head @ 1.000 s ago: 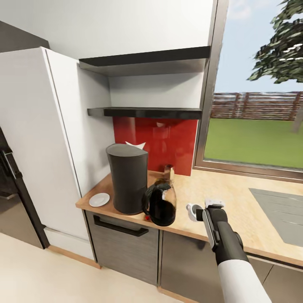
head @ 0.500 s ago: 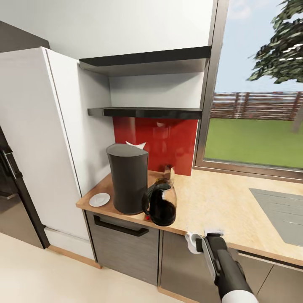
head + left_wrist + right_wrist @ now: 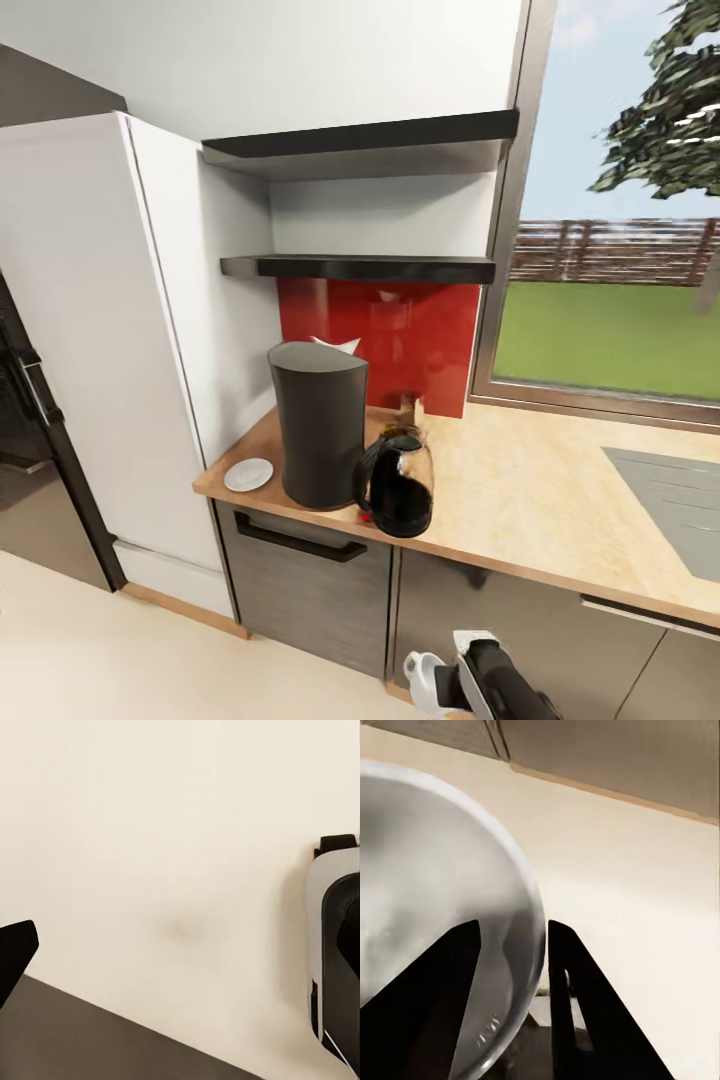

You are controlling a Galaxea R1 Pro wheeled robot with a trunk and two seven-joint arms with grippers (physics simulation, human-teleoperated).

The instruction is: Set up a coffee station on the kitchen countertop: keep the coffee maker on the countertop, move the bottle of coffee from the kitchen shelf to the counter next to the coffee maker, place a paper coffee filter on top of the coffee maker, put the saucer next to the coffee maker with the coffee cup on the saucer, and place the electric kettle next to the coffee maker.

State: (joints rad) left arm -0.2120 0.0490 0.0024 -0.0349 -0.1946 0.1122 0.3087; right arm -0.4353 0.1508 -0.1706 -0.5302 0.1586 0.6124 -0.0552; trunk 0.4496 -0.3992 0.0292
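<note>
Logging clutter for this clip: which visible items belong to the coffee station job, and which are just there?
Job items:
coffee maker
paper coffee filter
electric kettle
saucer
coffee cup, held by right gripper
bottle of coffee
kitchen countertop

Just there:
shelves
sink
window

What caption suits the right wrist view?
Right gripper clamps the small white coffee cup's rim above the cream floor.

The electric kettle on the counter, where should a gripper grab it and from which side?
Probably by the black loop handle of the electric kettle. The handle curves out on the side facing the coffee maker, towards the counter's front edge, so coming from the front looks easiest; the gap to the coffee maker is tight. The rounded glassy body offers no flat grip.
</note>
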